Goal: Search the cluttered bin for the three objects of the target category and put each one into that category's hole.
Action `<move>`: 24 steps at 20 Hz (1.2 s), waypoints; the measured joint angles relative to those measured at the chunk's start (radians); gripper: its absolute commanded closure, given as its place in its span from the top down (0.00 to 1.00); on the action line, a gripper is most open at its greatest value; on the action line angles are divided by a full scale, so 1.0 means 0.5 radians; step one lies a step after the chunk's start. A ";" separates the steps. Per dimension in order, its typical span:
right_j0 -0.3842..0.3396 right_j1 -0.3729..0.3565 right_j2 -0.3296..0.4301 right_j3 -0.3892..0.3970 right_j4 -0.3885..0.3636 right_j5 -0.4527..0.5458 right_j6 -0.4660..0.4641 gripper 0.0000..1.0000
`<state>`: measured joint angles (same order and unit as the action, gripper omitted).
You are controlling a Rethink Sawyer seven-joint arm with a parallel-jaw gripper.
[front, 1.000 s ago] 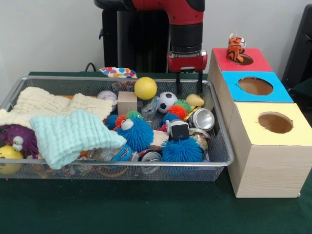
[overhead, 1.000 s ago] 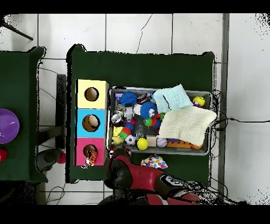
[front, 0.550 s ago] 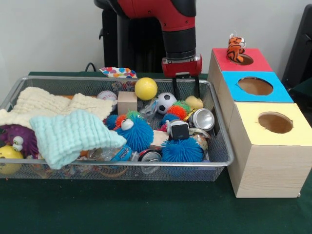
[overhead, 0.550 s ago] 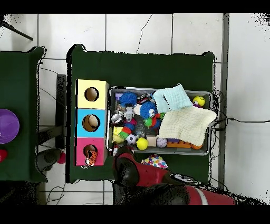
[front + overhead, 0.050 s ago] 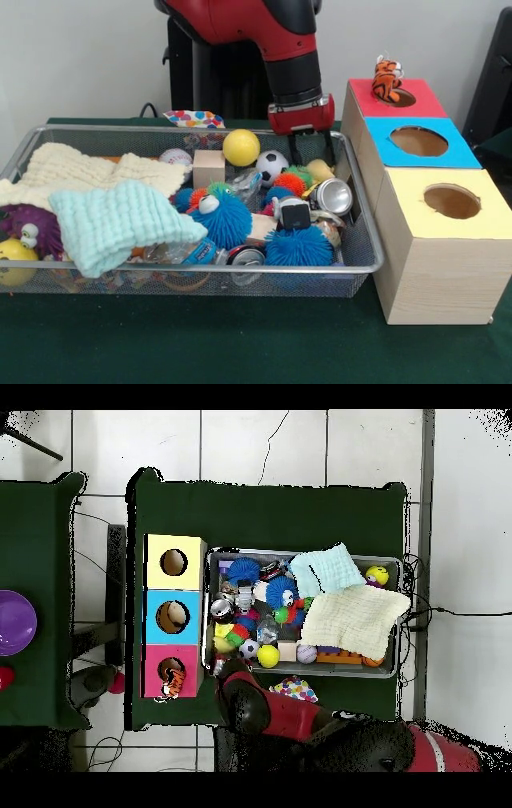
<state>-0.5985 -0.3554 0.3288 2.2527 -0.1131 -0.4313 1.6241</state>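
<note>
Two open fingers [image 5: 310, 150] hang over bin's [image 5: 362, 240] far corner, pale yellow toy [image 5: 320, 169] just below.

Off the bin you see a polka-dot paper scrap [image 5: 194, 118] on the green tablecloth [image 5: 240, 344] behind the far rim, a black cable [image 5: 147, 108] beside it, and, overhead, a purple bowl [image 5: 15, 622] on the separate side table [image 5: 40, 534] at left.
</note>
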 measured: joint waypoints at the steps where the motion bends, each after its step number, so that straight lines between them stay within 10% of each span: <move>1: -0.015 0.007 0.017 0.006 0.000 -0.012 0.000 1.00; 3: -0.044 0.024 0.039 0.010 0.000 -0.034 0.000 1.00; 4: -0.059 0.033 0.051 0.011 0.000 -0.046 0.000 0.00; 13: 0.010 -0.038 0.044 0.026 0.020 -0.086 0.000 0.00; 24: 0.263 -0.458 0.005 0.037 0.306 0.259 0.000 0.00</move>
<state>-0.4670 -0.5842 0.3313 2.2713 0.0401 -0.3020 1.6242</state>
